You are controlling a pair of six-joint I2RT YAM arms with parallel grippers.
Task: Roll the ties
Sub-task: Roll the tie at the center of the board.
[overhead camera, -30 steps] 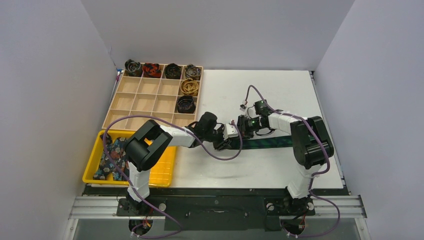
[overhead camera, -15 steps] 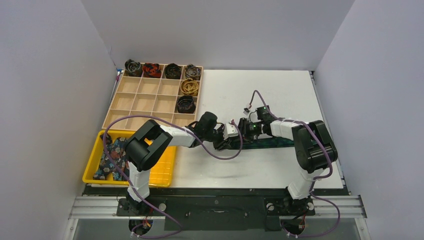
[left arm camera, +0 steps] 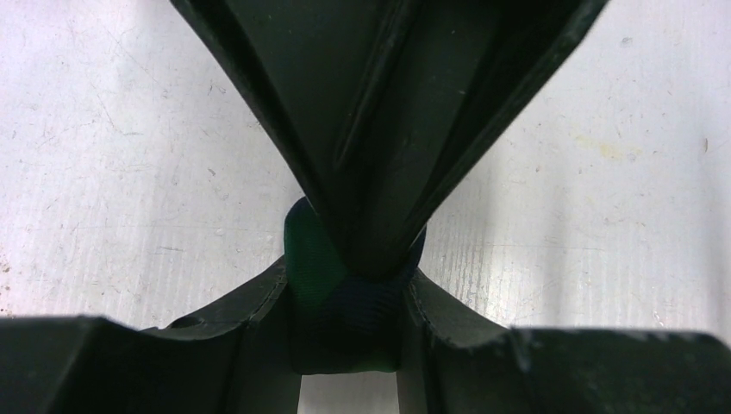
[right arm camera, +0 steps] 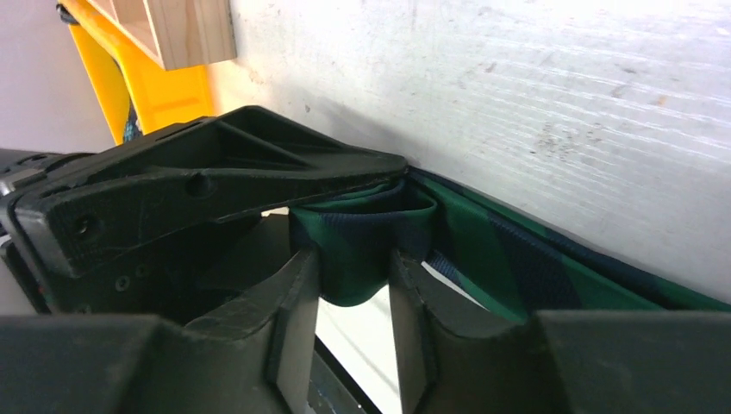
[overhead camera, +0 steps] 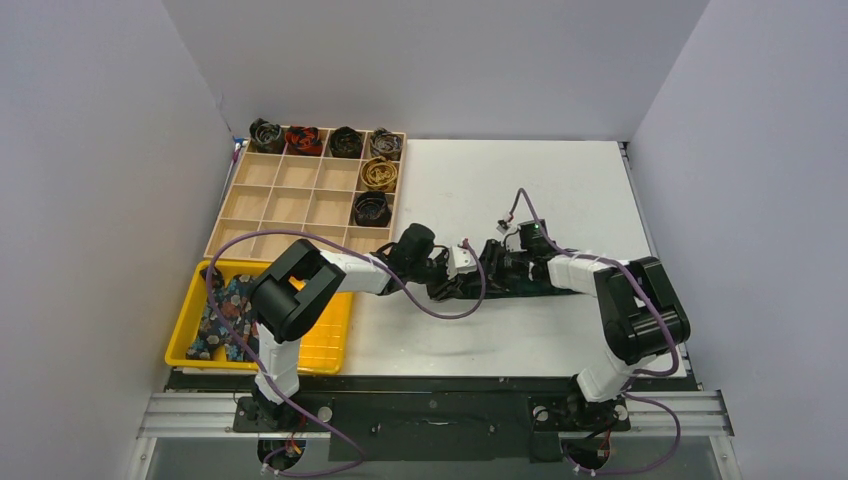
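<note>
A dark green-navy plaid tie [overhead camera: 510, 292] lies on the white table, one end partly coiled between both grippers. My left gripper [overhead camera: 450, 285] is shut on that coil; in the left wrist view the gripper [left arm camera: 345, 332] pinches the dark fabric [left arm camera: 332, 285], with the right gripper's fingers [left arm camera: 388, 129] coming in from above. My right gripper [overhead camera: 478, 278] is shut on the same coil; in the right wrist view the gripper [right arm camera: 353, 297] pinches the fold [right arm camera: 362, 237], and the rest of the tie [right arm camera: 534, 267] trails off to the right.
A wooden divided tray [overhead camera: 300, 200] at the back left holds several rolled ties, among them a gold one [overhead camera: 380, 174]. A yellow bin [overhead camera: 330, 340] at the front left holds floral ties [overhead camera: 225, 315]. Grey walls close in on both sides.
My right wrist has shifted and turned a little at the tie, its forearm now lying over it. The tie's free stretch on the table looks a little shorter. The left arm has stayed put.
</note>
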